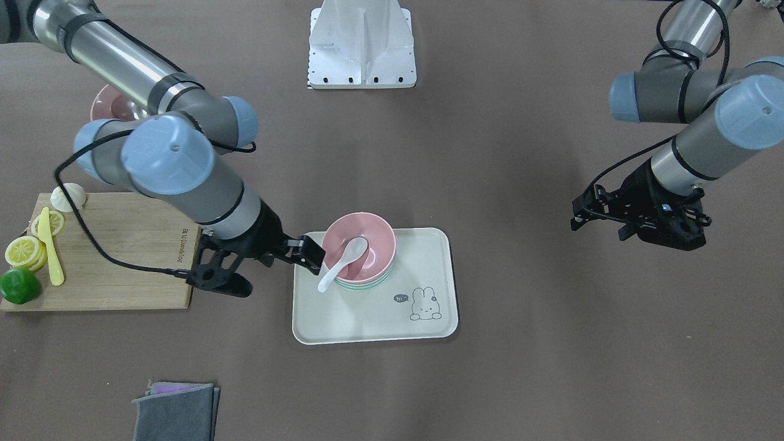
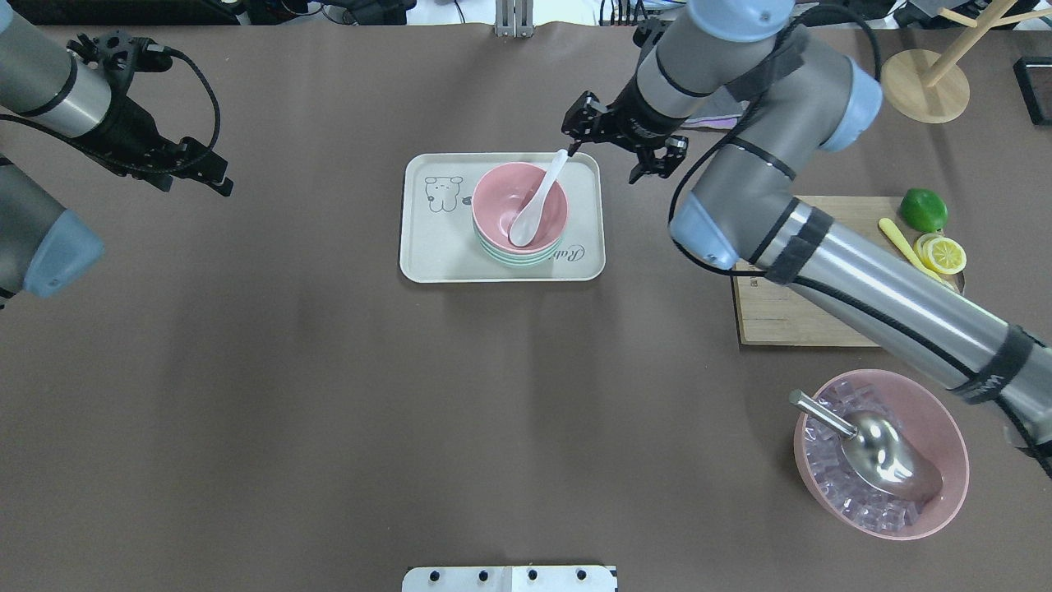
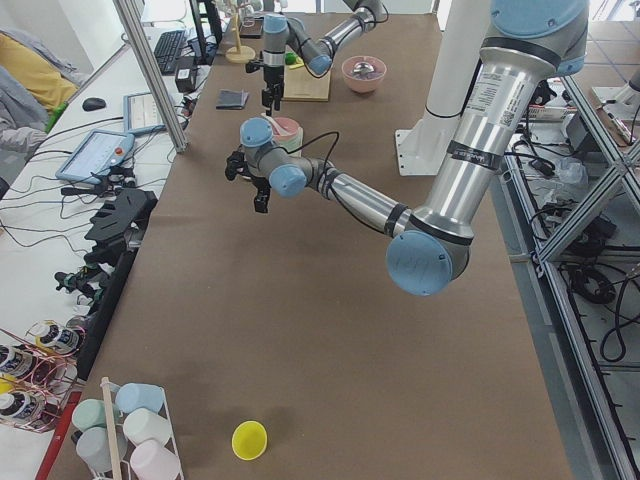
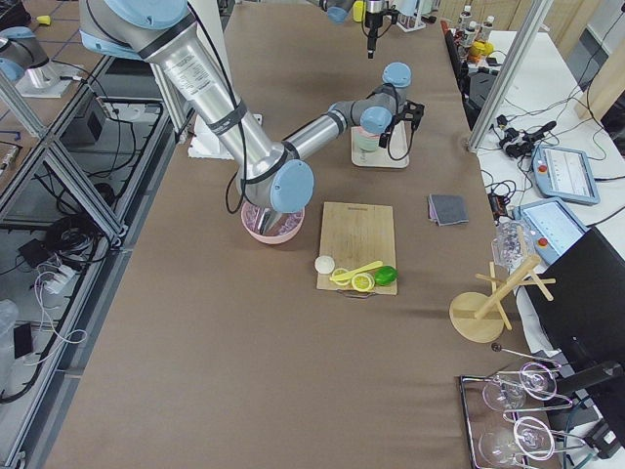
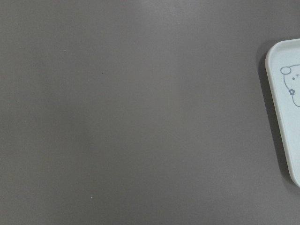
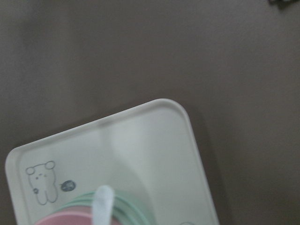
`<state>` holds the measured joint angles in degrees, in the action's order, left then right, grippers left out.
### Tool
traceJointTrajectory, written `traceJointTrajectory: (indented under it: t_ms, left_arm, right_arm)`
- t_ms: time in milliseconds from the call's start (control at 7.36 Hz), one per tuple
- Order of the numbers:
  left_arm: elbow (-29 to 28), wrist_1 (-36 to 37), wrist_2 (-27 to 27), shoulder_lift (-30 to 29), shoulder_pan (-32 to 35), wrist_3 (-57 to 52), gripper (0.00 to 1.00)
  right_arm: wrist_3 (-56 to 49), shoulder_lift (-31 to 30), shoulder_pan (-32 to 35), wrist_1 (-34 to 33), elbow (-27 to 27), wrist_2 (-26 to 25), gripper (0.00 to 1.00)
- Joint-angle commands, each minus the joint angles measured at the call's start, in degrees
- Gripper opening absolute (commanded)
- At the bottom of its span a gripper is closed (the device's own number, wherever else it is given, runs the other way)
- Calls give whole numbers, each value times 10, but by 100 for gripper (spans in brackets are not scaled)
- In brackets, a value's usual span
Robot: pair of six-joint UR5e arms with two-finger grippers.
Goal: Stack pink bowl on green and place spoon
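Observation:
The pink bowl (image 1: 367, 236) sits stacked on the green bowl (image 1: 367, 283) on a cream tray (image 1: 373, 318). The white spoon (image 1: 346, 254) lies in the pink bowl, its handle leaning over the rim. In the overhead view the pink bowl (image 2: 505, 193), green bowl (image 2: 518, 256) and spoon (image 2: 534, 205) show the same stack. My right gripper (image 1: 311, 252) hovers just past the handle's end, apart from it, and looks open and empty; it also shows overhead (image 2: 575, 136). The right wrist view shows the spoon handle (image 6: 103, 199) and the tray (image 6: 140, 140). My left gripper (image 2: 209, 168) hangs open and empty, far off to the side.
A wooden cutting board (image 1: 122, 257) with a lime (image 1: 18, 285), lemon slices and a yellow knife lies beside my right arm. A pink bowl of ice with a metal scoop (image 2: 879, 452) stands near the robot. A grey cloth (image 1: 174, 410) lies at the far edge.

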<state>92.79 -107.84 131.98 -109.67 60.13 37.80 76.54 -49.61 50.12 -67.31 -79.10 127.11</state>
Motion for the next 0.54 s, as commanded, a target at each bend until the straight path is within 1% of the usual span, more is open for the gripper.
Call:
traceJointTrajectory:
  t_ms: [0,136,272,407]
  left_arm:
    - [-6,17,1,29,44,-98,98]
    - [-4,45,1,50,72,-166,98]
    - [-2,49,1,86,88,-207,98]
    - [3,35,2,136,103,-241,98]
  right_arm:
    - [-189,-124,103,-5,-40,47,100]
    - [-309,-177,146,-5,-40,53,100]
    - [-408,-226,180,-4,-39,53,100]
    - [-509,-264,218,-5,-33,54,100]
